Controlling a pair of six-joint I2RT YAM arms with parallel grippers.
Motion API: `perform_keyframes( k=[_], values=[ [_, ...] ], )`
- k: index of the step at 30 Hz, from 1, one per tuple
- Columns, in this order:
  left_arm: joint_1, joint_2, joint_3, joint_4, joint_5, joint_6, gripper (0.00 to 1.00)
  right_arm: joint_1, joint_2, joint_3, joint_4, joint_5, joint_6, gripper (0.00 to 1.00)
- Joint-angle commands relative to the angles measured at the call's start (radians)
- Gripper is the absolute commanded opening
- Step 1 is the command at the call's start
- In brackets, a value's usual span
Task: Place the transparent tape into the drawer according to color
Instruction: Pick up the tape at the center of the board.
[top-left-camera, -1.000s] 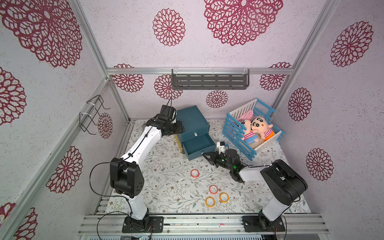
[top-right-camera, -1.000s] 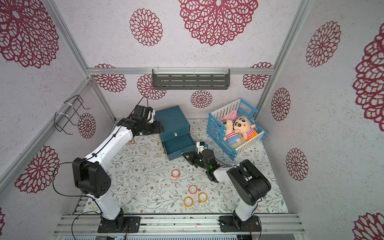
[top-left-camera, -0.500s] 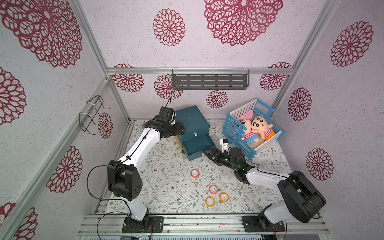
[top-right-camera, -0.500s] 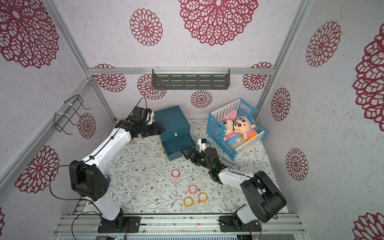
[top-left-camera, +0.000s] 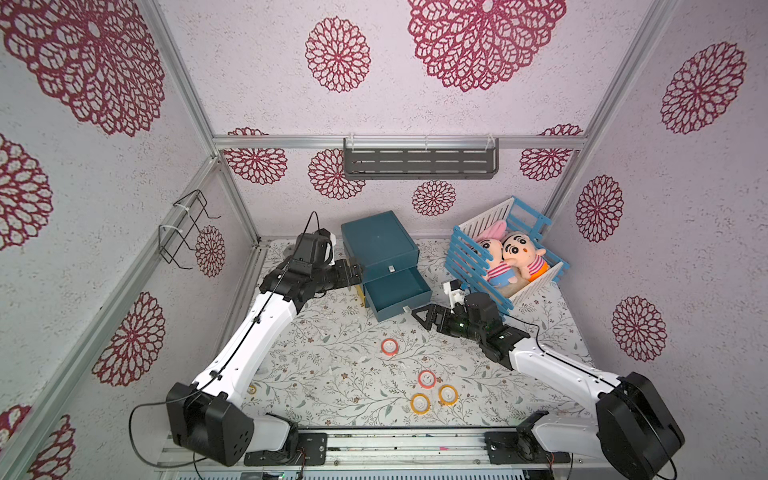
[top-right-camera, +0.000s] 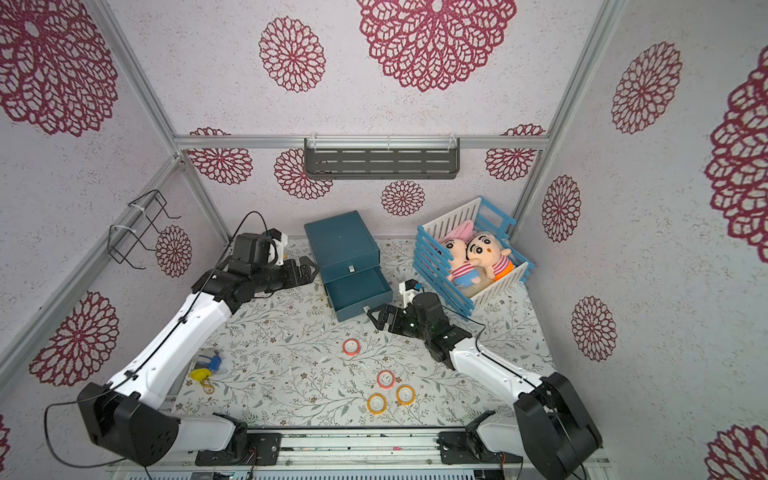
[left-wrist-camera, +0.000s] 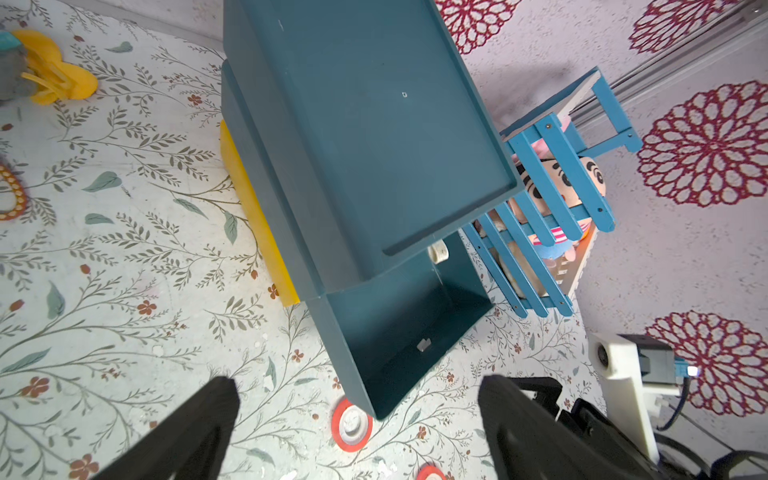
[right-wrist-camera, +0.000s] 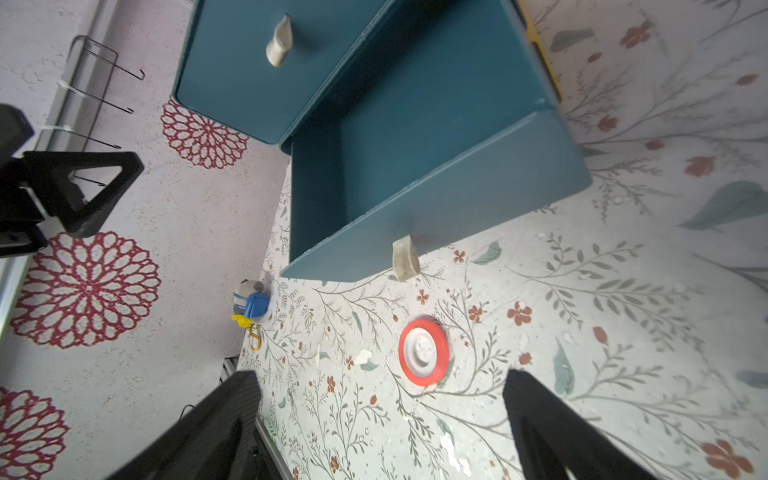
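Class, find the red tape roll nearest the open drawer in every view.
Top view: red tape roll on the mat, before the open drawer.
Top view: same place.
Left wrist: at the drawer's front corner.
Right wrist: near the drawer's handle, roll at.
Shared landmark: the open drawer.

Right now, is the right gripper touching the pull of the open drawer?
Apart. The right wrist view shows the right gripper open, both fingers short of the drawer pull, with tabletop visible between.
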Motion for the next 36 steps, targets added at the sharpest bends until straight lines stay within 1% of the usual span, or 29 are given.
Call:
perform_keyframes(
  k=[1,7,11,17,21,22,23,28,36],
  values=[
    [-0.027,-0.054,-0.068,0.027,0.011,-0.036,0.97,-0.009,-0.045,0.057,-0.196,0.023,-0.144,0.99],
    [-0.054,-0.108,-0.190,0.007,0.006,-0.055,0.97,-0.008,-0.055,0.095,-0.400,0.035,-0.261,0.99],
    [-0.075,-0.122,-0.263,0.019,0.018,-0.060,0.97,-0.005,-0.074,0.093,-0.501,0.053,-0.307,0.99],
    [-0.099,-0.140,-0.341,0.047,0.031,-0.075,0.97,0.059,-0.057,0.113,-0.627,0.139,-0.350,0.98],
    [-0.115,-0.143,-0.379,0.054,0.032,-0.085,0.97,0.131,-0.010,0.140,-0.685,0.212,-0.361,0.86],
    [-0.118,-0.146,-0.387,0.054,0.029,-0.085,0.97,0.149,0.001,0.145,-0.697,0.226,-0.362,0.81],
    [-0.119,-0.147,-0.394,0.053,0.027,-0.084,0.97,0.161,0.012,0.148,-0.705,0.239,-0.363,0.79],
    [-0.122,-0.165,-0.442,0.074,0.039,-0.097,0.97,0.233,0.062,0.160,-0.736,0.288,-0.363,0.71],
    [-0.123,-0.185,-0.490,0.094,0.042,-0.111,0.97,0.324,0.159,0.163,-0.723,0.330,-0.342,0.67]
  ],
)
